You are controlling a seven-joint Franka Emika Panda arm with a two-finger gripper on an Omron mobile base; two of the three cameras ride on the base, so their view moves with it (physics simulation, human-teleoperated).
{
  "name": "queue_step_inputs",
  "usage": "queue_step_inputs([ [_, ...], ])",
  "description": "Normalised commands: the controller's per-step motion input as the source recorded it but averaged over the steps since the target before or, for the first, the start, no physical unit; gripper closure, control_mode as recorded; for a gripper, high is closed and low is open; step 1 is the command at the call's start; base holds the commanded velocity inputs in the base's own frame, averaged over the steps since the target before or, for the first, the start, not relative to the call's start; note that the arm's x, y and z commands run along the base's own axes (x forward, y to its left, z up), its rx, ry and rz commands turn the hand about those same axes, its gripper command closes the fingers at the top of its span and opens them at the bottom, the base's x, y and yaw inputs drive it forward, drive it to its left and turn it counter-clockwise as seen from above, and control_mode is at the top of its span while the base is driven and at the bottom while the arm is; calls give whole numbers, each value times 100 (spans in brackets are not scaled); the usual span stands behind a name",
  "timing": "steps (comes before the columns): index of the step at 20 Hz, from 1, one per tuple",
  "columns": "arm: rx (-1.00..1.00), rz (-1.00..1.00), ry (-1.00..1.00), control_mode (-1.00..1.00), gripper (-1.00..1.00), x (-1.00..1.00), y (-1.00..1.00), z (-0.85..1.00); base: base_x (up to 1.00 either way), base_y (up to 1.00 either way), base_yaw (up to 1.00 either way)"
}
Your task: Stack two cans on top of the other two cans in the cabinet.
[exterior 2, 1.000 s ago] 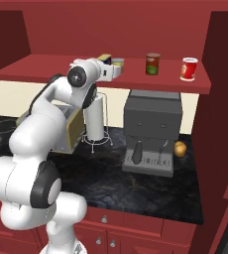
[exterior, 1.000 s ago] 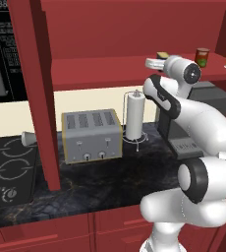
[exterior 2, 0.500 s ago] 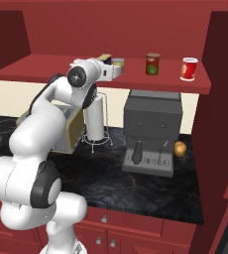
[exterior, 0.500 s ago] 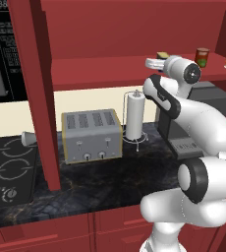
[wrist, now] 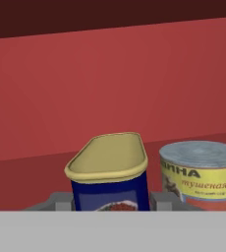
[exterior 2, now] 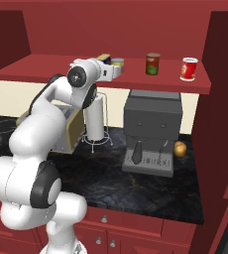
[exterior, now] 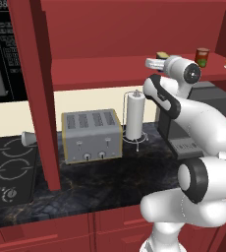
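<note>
Jaws sat narrow on the blue tin (wrist: 110,172), one grey finger (wrist: 62,201) pressed to each flat side just under its rim, which looked like a grip meant to carry it up for stacking. That tin stood on the cabinet shelf (exterior 2: 36,69), towards the left of the row, still resting on the wood by the look of it. It was an oblong tin with rounded corners, a glossy blue wall and a dull yellow lid with a raised lip; taking it across the narrow width suited the short reach of the jaws. Just beside it, apart by a thin gap, stood the round tin (wrist: 201,170), squat, with a grey ribbed lid and a yellow printed label, its flat top a likely seat for another. Further along the shelf, well apart, stood the dark red tin (exterior 2: 153,63) with its green band, then the red-and-white tin (exterior 2: 189,68). The shelf was smooth, matt red wood. Below, on the dark marbled bench, stood a boxy metal toaster (exterior: 91,135), a white paper roll (exterior: 134,115) on a wire stand and a grey coffee machine (exterior 2: 150,131).
</note>
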Motion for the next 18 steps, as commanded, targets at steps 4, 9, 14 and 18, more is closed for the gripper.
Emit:
queue_step_inputs([
  [4, 0, 0, 0, -100, 100, 0, 0, 0, 0, 0, 0],
  [9, 0, 0, 0, -100, 100, 0, 0, 0, 0, 0, 0],
  [14, 0, 0, 0, -100, 100, 0, 0, 1, 0, 0, 0],
  [18, 0, 0, 0, -100, 100, 0, 0, 21, 0, 0, 0],
])
